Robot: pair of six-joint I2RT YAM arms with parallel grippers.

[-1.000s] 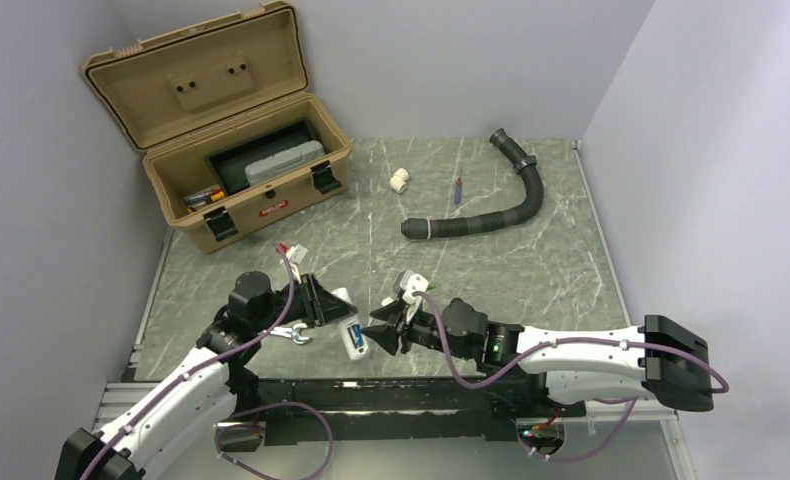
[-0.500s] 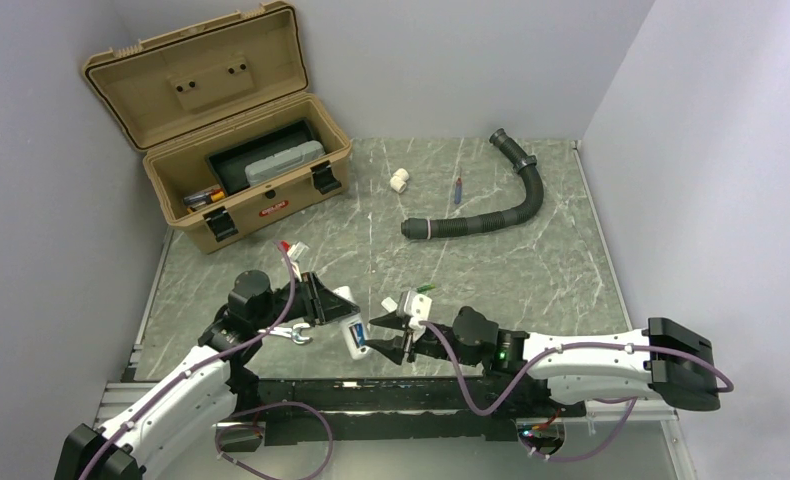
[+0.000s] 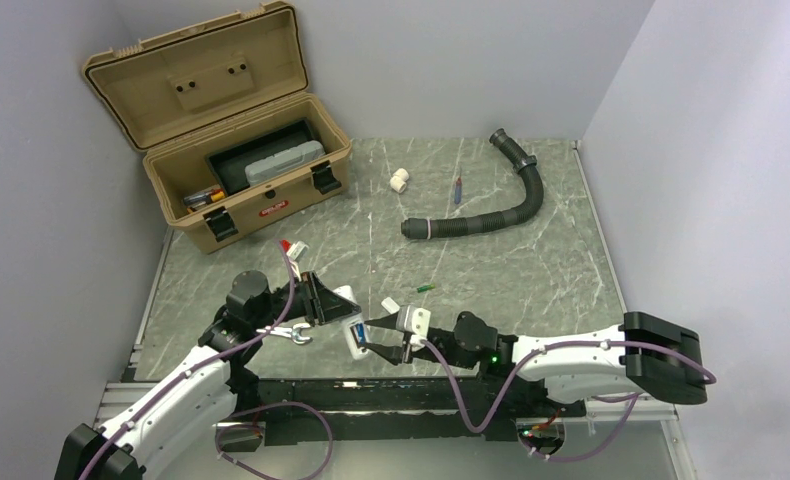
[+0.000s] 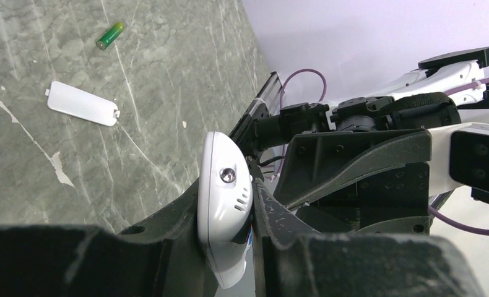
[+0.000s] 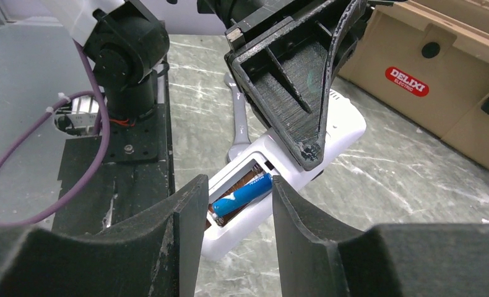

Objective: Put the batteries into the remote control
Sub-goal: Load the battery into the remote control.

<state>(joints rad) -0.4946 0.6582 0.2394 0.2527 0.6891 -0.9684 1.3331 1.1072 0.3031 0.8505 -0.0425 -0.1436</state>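
- Left gripper (image 4: 226, 213) is clamping the remote control (image 4: 225, 185) by its front and back faces. It is holding it at the near edge of the table (image 3: 491, 270), battery bay facing the right arm.
- Right gripper (image 5: 236, 185) is hanging just over that bay, jaws partly spread and gripping nothing.
- Blue battery (image 5: 242, 193) is lying in the bay between the fingers' line of sight, at a slight slant. I cannot tell whether it is fully seated.
- Green battery (image 4: 110, 34) is lying loose on the table, apart from the remote and beyond the white cover piece (image 4: 82, 103).

Against a second ago:
- The right arm has shifted a little and turned its gripper. Its gripper was already beside the remote, and is now pointing at the remote's open end.
- That move is uncovering the cover and the green battery, both partly hidden under the arm before.
- The left arm and remote are staying put, and blue was already showing in the bay.

Reading: one cell is in and one is still out. The right gripper is probably lining up to press the blue one home. The green cell and the cover are still waiting.
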